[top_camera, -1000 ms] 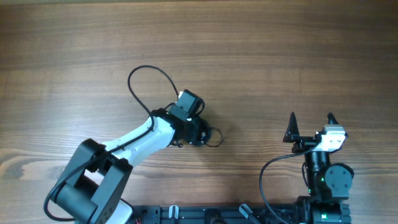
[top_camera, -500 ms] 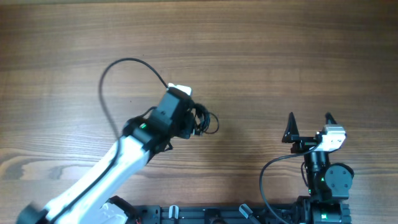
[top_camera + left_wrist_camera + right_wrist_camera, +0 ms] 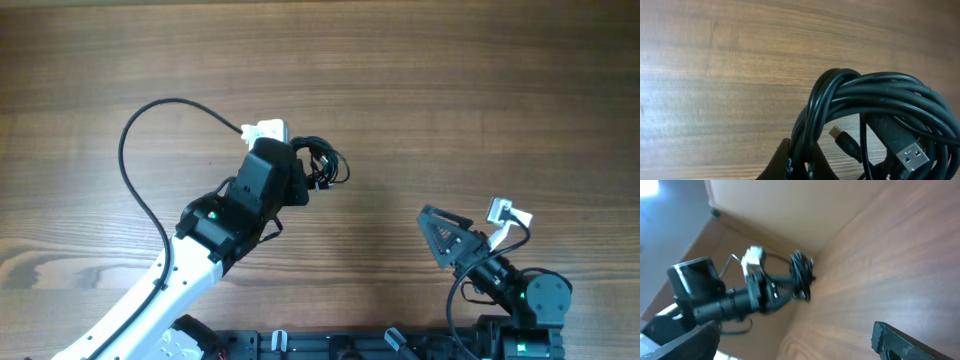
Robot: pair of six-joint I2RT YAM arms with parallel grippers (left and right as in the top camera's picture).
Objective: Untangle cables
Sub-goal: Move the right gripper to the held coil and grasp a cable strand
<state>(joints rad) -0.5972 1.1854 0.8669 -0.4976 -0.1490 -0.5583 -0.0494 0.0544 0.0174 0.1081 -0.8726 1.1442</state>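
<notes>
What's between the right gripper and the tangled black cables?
Only bare brown wooden table, seen overhead, between the right gripper and the bundle of thin black cables.

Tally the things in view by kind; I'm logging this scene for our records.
cable bundle: 1
grippers: 2, the left gripper and the right gripper
table: 1
Total: 4

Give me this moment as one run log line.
left gripper: jaws shut on cables | cables: one tangled bundle | right gripper: jaws open, empty, away from bundle | step: separation not yet started
</notes>
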